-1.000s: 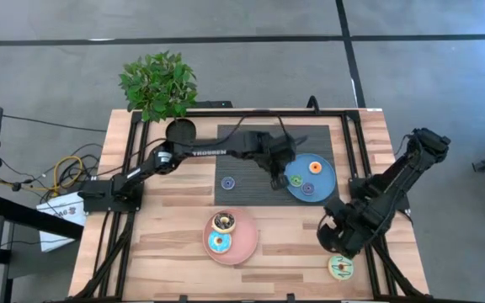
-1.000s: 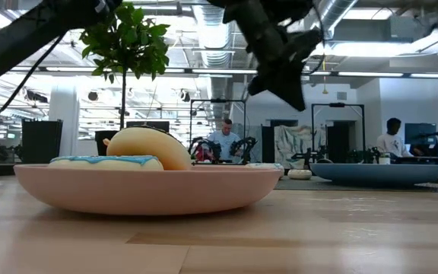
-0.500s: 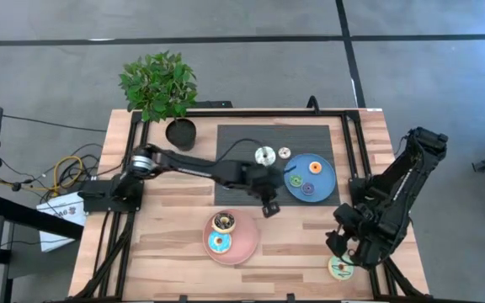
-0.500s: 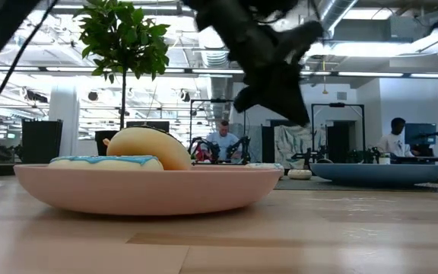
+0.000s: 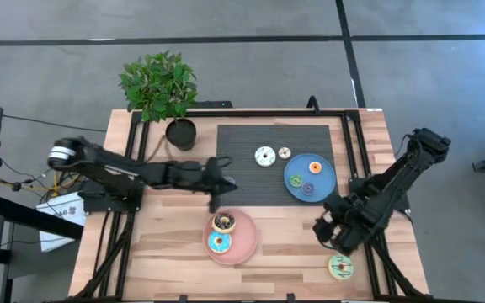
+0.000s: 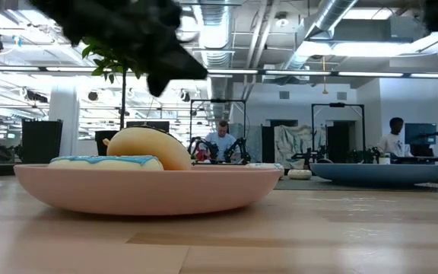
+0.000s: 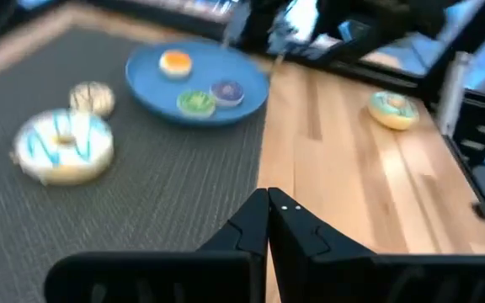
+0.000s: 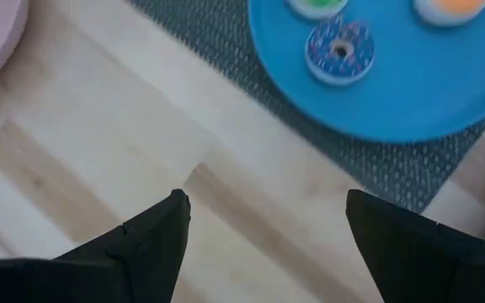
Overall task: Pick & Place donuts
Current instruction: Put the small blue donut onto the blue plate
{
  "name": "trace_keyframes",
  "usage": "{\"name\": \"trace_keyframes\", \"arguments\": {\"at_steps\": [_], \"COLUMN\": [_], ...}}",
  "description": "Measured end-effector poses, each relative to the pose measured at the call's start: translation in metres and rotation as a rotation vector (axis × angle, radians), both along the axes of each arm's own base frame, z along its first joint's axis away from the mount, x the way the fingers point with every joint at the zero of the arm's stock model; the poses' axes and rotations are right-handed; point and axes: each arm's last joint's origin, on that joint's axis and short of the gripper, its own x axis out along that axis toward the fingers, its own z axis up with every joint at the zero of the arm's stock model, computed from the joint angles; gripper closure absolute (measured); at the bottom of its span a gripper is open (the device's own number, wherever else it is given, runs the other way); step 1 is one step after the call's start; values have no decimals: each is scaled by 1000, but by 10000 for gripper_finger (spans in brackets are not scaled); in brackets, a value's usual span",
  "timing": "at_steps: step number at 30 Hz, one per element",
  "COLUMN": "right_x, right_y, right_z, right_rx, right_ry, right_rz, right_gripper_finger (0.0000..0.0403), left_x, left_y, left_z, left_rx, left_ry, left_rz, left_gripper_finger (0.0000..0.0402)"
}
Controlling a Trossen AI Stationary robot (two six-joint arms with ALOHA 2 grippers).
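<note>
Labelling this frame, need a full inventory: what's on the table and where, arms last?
Pink plate: 1, front centre of the table.
Donuts on the pink plate: 2, dark brown and blue.
Blue plate: 1, right edge of the dark mat.
Small donuts on the blue plate: 3, orange, green, purple.
White donut with blue stripes: 1, on the mat left of the blue plate.
Small cream donut: 1, on the mat beside the white one.
Green-yellow donut: 1, on bare wood, front right.
Potted plant: 1, green, back left corner.
Left gripper: fingers shut, empty, above the mat's front left corner.
Right gripper: fingers open, empty, above the wood just behind the green-yellow donut.
</note>
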Motion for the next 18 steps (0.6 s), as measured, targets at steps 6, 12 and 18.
{"name": "trace_keyframes", "arguments": {"at_steps": [6,12,18], "right_x": [25,52,63], "right_y": [-29,-70,-123], "right_z": [2,14,16], "right_rx": [-15,-51,-17], "right_ry": [18,60,139], "right_rz": [-110,-128,-260], "right_gripper_finger": [97,111,161], "left_x": [-48,-77,-93], "left_y": [3,10,19], "left_z": [0,6,6], "left_rx": [133,193,202], "left_ry": [-87,-116,-86], "left_rz": [-71,-57,-20], "left_gripper_finger": [401,401,402]}}
